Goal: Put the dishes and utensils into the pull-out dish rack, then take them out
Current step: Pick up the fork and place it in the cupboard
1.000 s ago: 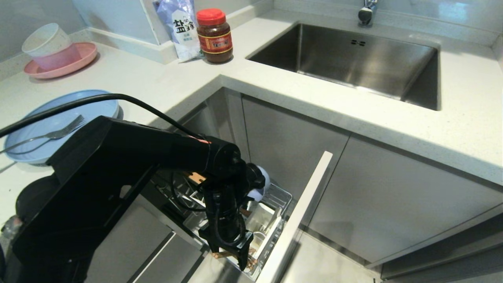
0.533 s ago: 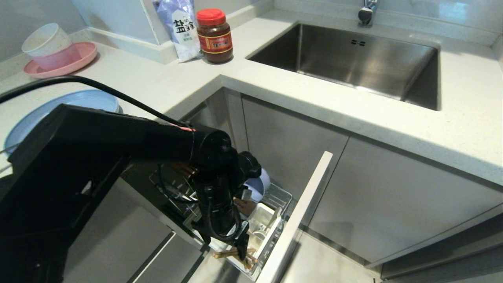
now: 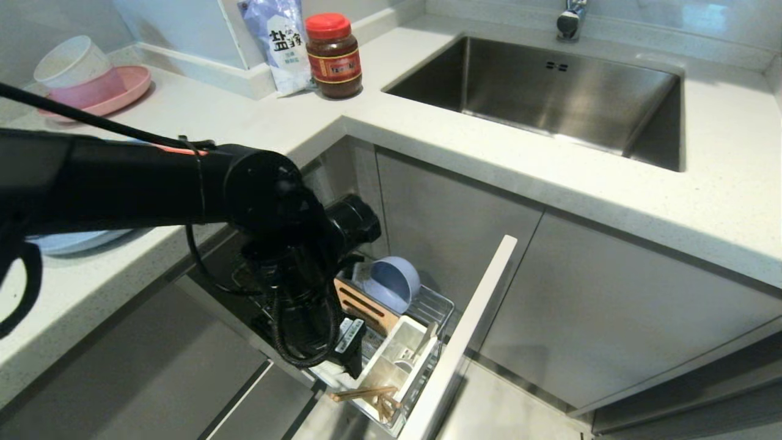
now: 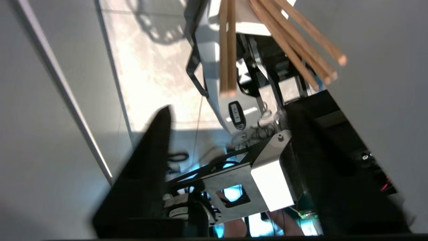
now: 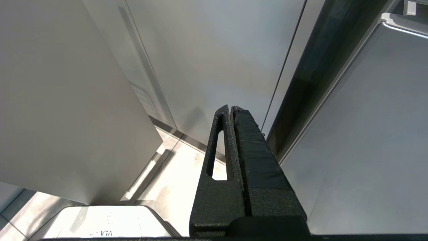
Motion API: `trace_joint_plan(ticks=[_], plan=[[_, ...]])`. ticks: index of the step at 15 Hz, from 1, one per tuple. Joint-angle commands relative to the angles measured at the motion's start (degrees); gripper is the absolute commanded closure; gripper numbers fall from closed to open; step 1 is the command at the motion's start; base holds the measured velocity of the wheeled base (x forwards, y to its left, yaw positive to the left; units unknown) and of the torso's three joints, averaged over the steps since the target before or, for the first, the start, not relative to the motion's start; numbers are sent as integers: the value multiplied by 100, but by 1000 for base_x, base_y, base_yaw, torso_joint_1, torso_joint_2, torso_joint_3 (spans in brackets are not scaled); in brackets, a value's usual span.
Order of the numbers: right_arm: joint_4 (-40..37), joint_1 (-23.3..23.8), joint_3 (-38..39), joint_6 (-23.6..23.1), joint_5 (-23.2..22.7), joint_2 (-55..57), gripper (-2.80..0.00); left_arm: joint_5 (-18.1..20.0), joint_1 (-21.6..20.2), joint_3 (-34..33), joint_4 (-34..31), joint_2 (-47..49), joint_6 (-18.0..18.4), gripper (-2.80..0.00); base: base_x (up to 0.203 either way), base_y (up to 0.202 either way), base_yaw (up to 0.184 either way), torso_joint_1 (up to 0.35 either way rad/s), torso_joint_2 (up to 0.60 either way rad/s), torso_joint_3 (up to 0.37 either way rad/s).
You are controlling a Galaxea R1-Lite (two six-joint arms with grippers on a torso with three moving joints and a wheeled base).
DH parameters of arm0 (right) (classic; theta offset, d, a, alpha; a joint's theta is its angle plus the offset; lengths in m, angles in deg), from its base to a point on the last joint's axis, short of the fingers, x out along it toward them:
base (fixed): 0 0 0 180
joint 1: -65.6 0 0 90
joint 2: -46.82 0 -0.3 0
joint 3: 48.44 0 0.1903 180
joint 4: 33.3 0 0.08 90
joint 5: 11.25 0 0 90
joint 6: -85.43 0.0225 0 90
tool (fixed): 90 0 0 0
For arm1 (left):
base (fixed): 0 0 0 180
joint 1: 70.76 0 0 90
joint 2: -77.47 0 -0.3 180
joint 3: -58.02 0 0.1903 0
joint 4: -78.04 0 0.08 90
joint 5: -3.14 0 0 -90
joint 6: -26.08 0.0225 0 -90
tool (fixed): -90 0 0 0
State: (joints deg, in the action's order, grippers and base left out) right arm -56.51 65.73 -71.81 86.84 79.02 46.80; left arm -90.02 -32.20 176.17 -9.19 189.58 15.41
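Note:
The pull-out dish rack (image 3: 435, 305) stands open below the counter, its grey front panel (image 3: 467, 336) on the right. A light-blue bowl (image 3: 391, 284) rests on edge beside the slotted wooden strip (image 3: 365, 308). Wooden chopsticks (image 3: 365, 394) lean in the near end of the white caddy (image 3: 400, 357) and also show as chopsticks (image 4: 227, 50) in the left wrist view. A slim silver handle (image 3: 429, 339) stands in the caddy. My left gripper (image 3: 349, 360) hangs open and empty just above the caddy, clear of the chopsticks. The light-blue plate (image 3: 73, 241) is mostly hidden behind my left arm. My right gripper (image 5: 232, 108) is shut and parked low by the cabinet fronts.
On the counter stand a pink plate with stacked bowls (image 3: 91, 85), a salt bag (image 3: 278, 43) and a red-lidded jar (image 3: 333, 55). The steel sink (image 3: 550, 91) and faucet (image 3: 571, 18) lie at the back right. Grey cabinet doors (image 3: 446, 214) close in behind the rack.
My left gripper has risen and drawn back from the caddy's near end. The chopsticks stay leaning in the caddy. The bowl is uncovered now, and my arm hides the plate and fork.

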Motion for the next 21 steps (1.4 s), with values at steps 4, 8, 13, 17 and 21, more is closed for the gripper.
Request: trace_joint_plan(ticks=[4, 8, 13, 17, 21], plan=[[2, 4, 9, 0, 0, -24, 0, -201, 33, -110, -14, -1064, -102, 0, 0, 0, 0, 0, 0, 0], [2, 4, 9, 0, 0, -24, 0, -235, 112, -94, 498, -1664, -619, 0, 0, 0, 0, 0, 0, 0], [2, 2, 9, 0, 0, -24, 0, -242, -1, -91, 1260, -2791, -918, 0, 0, 0, 0, 0, 0, 0], [2, 4, 9, 0, 0, -24, 0, -224, -794, -78, 2118, -3499, -992, 0, 0, 0, 0, 0, 0, 0], [2, -5, 9, 0, 0, -24, 0, -200, -1699, -73, 2713, -4025, -946, 0, 0, 0, 0, 0, 0, 0]])
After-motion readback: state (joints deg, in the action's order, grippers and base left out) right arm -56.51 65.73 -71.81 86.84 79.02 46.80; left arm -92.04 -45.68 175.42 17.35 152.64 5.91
